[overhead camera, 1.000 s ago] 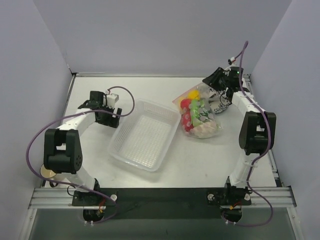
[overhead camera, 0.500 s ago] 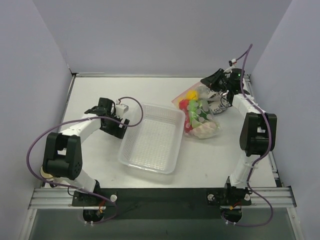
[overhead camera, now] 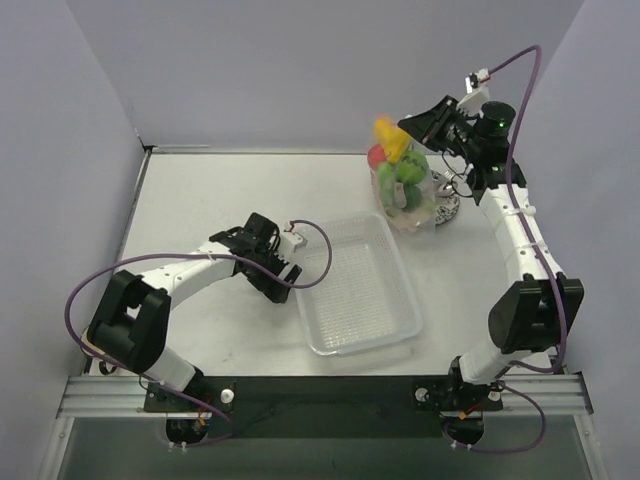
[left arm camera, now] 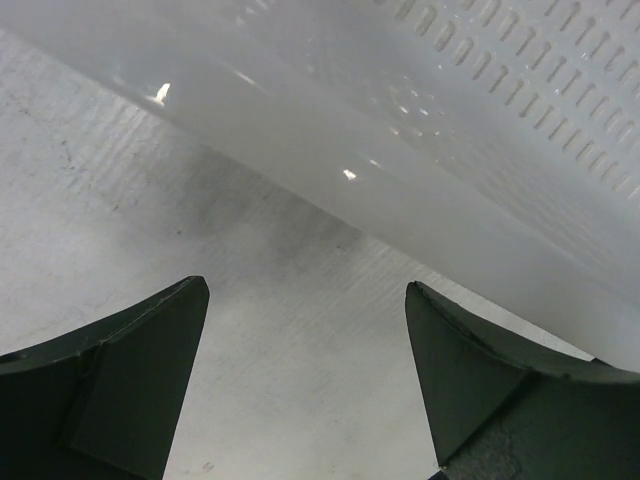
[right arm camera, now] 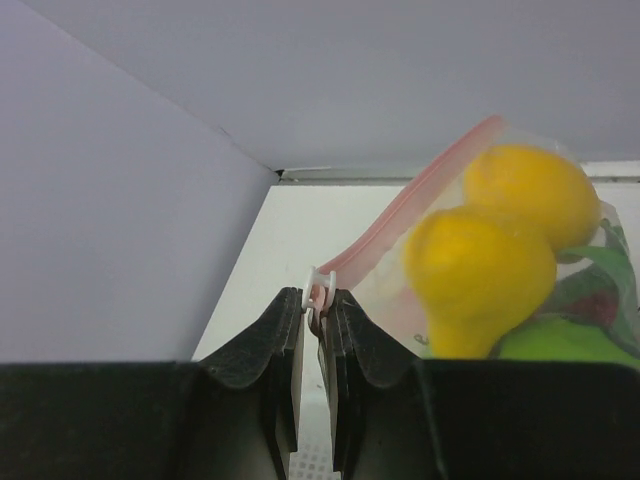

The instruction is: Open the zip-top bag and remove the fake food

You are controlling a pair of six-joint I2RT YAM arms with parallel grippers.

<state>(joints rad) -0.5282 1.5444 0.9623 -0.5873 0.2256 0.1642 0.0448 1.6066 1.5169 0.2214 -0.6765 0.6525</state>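
The zip-top bag (overhead camera: 403, 180) hangs in the air at the back right, lifted by my right gripper (overhead camera: 418, 127), which is shut on its white zip slider (right arm camera: 320, 282) at the end of the pink zip strip (right arm camera: 415, 190). The fake food (overhead camera: 392, 165) shows through the plastic: yellow pieces (right arm camera: 480, 265), a red one and green ones (right arm camera: 560, 340). My left gripper (overhead camera: 284, 272) is open and empty, low over the table, against the left wall of the white mesh tray (overhead camera: 395, 290). In the left wrist view its fingertips (left arm camera: 175, 330) flank bare table below the tray wall (left arm camera: 400, 170).
A blue-patterned plate (overhead camera: 447, 207) lies on the table behind the hanging bag. The white mesh tray sits in the middle right of the table. Lavender walls close in the left, back and right sides.
My right gripper has risen and lifted the bag off the table. My left gripper has moved right and pushed the tray to the right.
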